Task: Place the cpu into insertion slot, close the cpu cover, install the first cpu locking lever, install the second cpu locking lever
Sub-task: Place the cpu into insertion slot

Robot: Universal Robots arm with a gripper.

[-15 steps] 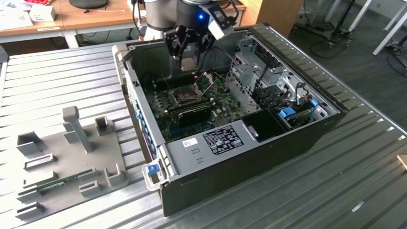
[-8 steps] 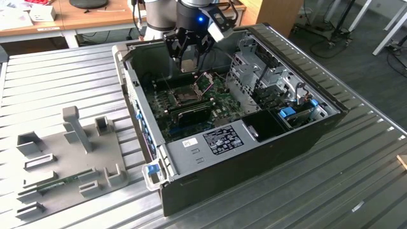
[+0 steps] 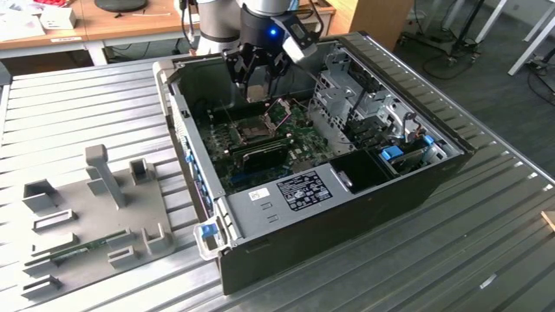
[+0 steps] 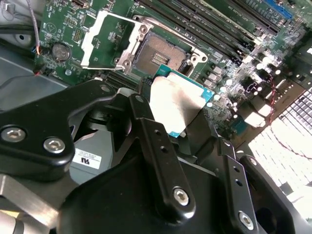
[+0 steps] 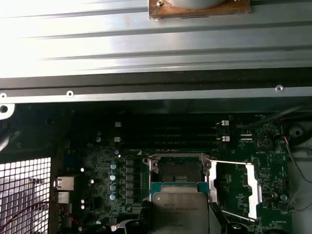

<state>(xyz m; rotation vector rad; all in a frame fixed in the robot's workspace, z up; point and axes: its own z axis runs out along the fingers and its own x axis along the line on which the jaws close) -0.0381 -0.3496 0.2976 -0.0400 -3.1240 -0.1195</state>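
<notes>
**Exterior view:** my gripper [image 3: 257, 83] hangs over the open computer case [image 3: 364, 195], which lies on its side on a ribbed metal table [image 3: 485, 247]. My jaws are clamped on the cpu [image 3: 256, 92]. **Second wrist view:** the cpu [image 4: 176, 100] sits between my two black fingers [image 4: 155, 146], one pressed to each of two opposite edges. Its dull silver-grey top faces the camera, with a teal-green border showing round it. I hold the chip above the green circuit board [image 4: 61, 22], apart from it and not seated. The insertion slot [image 4: 163, 54] lies just beside the chip as seen here, its dark square centre uncovered. The cpu cover [image 4: 108, 40] is swung open to one side of the slot (its large window frames bare green board), with one edge next to the socket rim. **First wrist view:** the cpu [image 5: 179, 212] hides part of the rim of the insertion slot [image 5: 178, 170], and the cpu cover [image 5: 237, 187] stands open beside the slot. Long black memory slots [image 5: 170, 134] run across the board on the side of the slot away from the chip. **Exterior view, surroundings:** a grey fixture plate [image 3: 87, 211] with upright holders rests on the table at the exterior view's left, well apart from the case.
</notes>
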